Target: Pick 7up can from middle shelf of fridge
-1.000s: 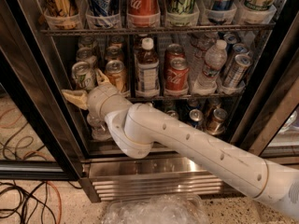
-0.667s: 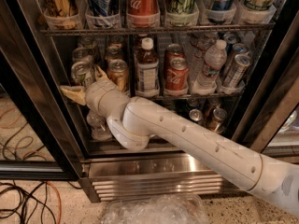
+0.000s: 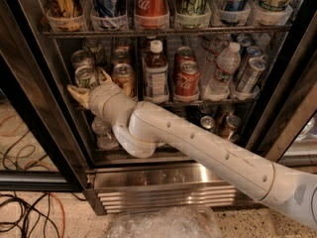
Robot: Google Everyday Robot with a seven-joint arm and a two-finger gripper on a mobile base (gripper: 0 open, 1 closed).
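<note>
The 7up can (image 3: 84, 76) stands at the front left of the middle shelf (image 3: 208, 102) in the fridge (image 3: 163, 187); it is pale silver with a shiny top. My gripper (image 3: 90, 84) reaches in at the shelf's left end. Its tan fingers are spread open, one (image 3: 76, 91) low to the left of the can and one (image 3: 105, 76) to its right. The can sits between them and is still standing on the shelf. My white arm (image 3: 198, 143) crosses the lower shelf from the bottom right and hides much of it.
A gold-bronze can (image 3: 123, 77) stands just right of the gripper, then a brown bottle (image 3: 156, 73), red Coca-Cola cans (image 3: 187, 79) and a water bottle (image 3: 225, 66). Tall cans in white cups (image 3: 151, 6) fill the rack above. Black door frame (image 3: 34, 103) at left; cables (image 3: 25, 217) on the floor.
My gripper has moved further into the middle shelf, so its fingers now stand on either side of the 7up can. The 7up can and the can behind it have shifted left.
</note>
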